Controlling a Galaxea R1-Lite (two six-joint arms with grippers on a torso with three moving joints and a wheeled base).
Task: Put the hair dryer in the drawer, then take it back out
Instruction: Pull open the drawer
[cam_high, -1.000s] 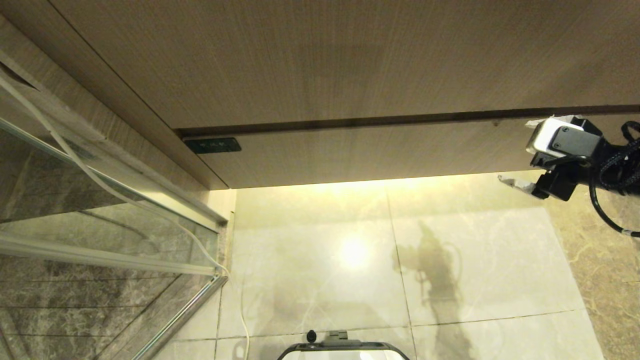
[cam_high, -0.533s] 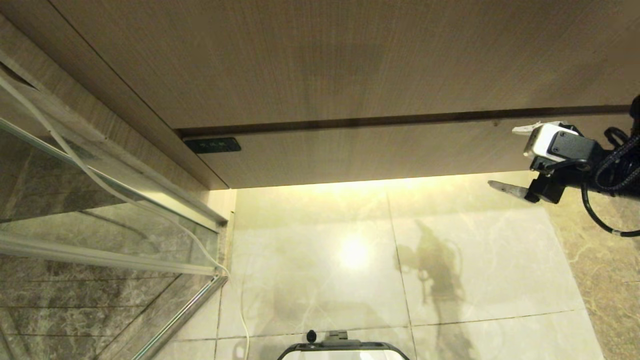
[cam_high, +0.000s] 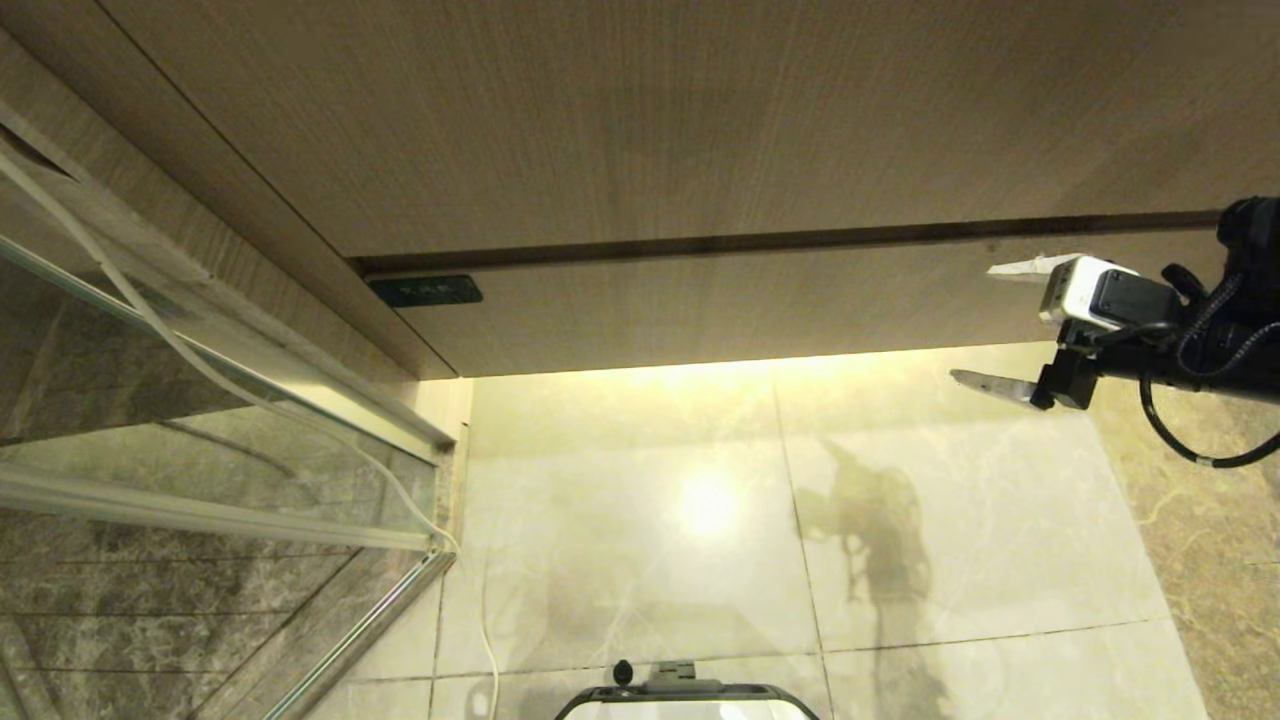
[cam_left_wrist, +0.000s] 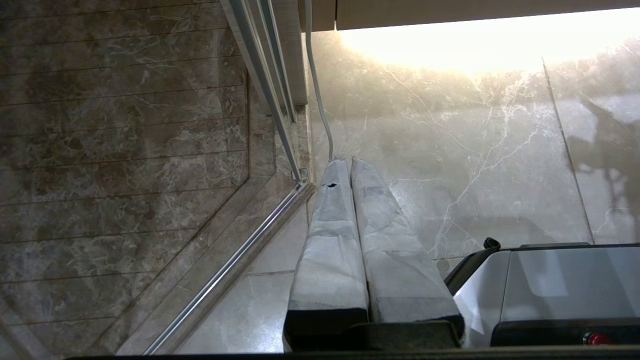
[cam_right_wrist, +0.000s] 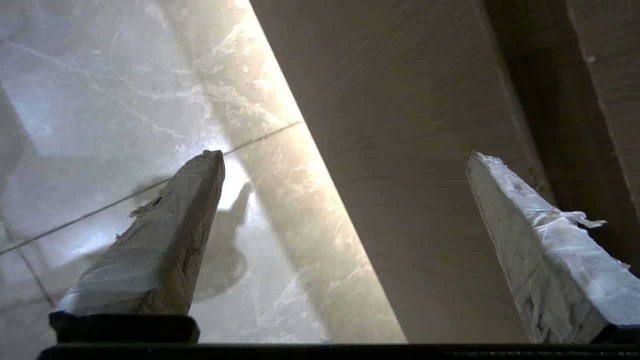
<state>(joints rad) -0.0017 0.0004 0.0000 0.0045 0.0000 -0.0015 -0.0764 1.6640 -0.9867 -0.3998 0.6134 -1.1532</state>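
Note:
The hair dryer is out of view. The drawer shows only as shut, flat beige wood-grain fronts; the lower front (cam_high: 700, 310) ends just above the lit floor. My right gripper (cam_high: 1000, 324) is at the far right, open and empty. One finger lies in front of the lower front and the other sits below its bottom edge. In the right wrist view the right gripper (cam_right_wrist: 345, 156) has that bottom edge (cam_right_wrist: 350, 210) running between its taped fingers. The left gripper (cam_left_wrist: 344, 163) is shut and empty, parked low over the floor beside the shower rail.
A glass shower partition (cam_high: 200, 400) with a metal rail (cam_high: 360, 620) fills the left, and a white cord (cam_high: 440, 540) trails down it. A small black plate (cam_high: 425, 290) sits at the lower front's left end. My base (cam_high: 685, 700) shows at the bottom over glossy marble floor (cam_high: 650, 520).
My right gripper has moved left along the lower front and its wrist has turned, so the fingers now reach further left, astride the front's bottom edge. It stays open. The camera has not moved.

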